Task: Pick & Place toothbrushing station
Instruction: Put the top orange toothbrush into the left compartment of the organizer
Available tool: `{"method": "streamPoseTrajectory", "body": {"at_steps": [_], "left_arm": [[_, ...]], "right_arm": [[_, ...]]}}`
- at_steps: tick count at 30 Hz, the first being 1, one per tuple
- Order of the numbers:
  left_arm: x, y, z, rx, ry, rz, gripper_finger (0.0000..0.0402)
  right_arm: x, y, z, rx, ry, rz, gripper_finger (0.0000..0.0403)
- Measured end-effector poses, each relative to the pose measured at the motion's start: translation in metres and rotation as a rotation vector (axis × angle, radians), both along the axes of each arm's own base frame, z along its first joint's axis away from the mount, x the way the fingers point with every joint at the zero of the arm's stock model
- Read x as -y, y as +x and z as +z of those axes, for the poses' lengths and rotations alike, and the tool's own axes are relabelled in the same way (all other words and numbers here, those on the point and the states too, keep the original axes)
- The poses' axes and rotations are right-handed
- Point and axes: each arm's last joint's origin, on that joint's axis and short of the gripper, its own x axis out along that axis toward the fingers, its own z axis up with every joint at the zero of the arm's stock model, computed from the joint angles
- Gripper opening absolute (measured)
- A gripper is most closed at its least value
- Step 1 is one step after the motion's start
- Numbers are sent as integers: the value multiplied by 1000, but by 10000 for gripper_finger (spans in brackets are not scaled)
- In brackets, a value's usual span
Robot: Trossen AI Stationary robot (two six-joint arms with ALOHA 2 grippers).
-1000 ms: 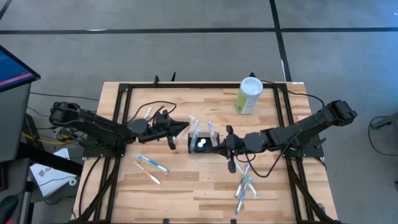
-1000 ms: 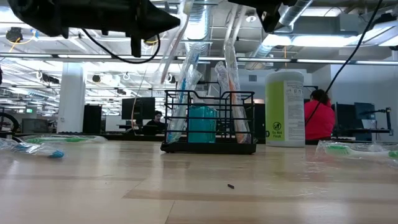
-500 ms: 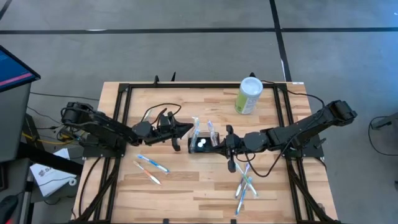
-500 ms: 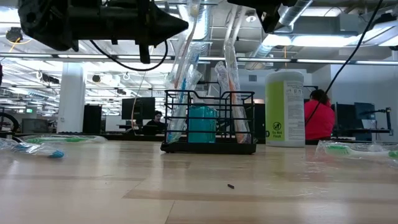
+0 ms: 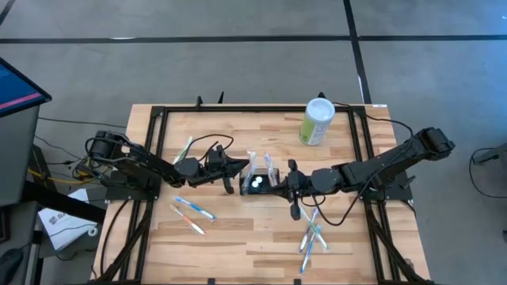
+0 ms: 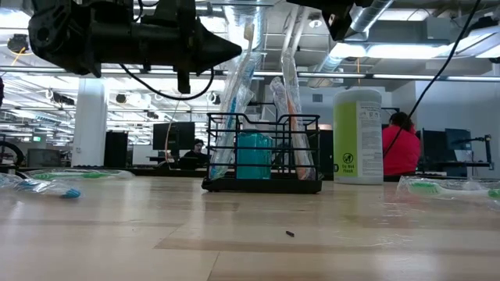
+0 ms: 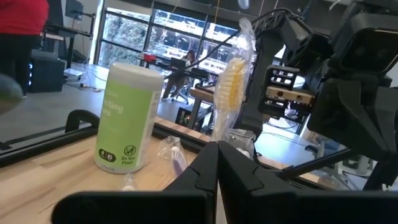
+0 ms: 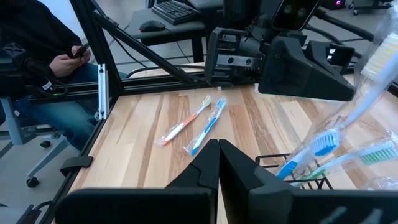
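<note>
I see the toothbrushing station (image 5: 257, 180), a black wire-mesh caddy, at the frame's centre on the pale wood-plank table (image 5: 238, 237), bristling with wrapped toothbrushes. My left gripper (image 5: 238, 165) hovers just left of it, fingers closed on a wrapped toothbrush; my right gripper (image 5: 279, 184) sits just right of it, closed and empty. Open planks lie below. A pale-green canister (image 5: 318, 121) stands upper right, near the black frame rail.

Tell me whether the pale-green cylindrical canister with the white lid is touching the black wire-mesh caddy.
Apart. In the high view, bare wooden table separates the pale-green canister from the black wire-mesh caddy; the low view also shows a gap between them.
</note>
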Motion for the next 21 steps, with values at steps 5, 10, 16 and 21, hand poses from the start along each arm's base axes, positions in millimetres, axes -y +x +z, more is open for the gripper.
{"method": "streamPoseTrajectory", "body": {"at_steps": [5,10,16,21], "left_arm": [[1,0,0,-1,0,-3,0],[3,0,-2,-22,-3,16,0],[6,-9,-13,-53,-32,35,0],[10,-17,-21,-79,-61,59,0]], "right_arm": [[0,0,0,-2,-1,0,0],[0,0,0,-3,-1,0,0],[-1,0,0,-3,-1,4,0],[-1,0,0,-3,-1,4,0]]}}
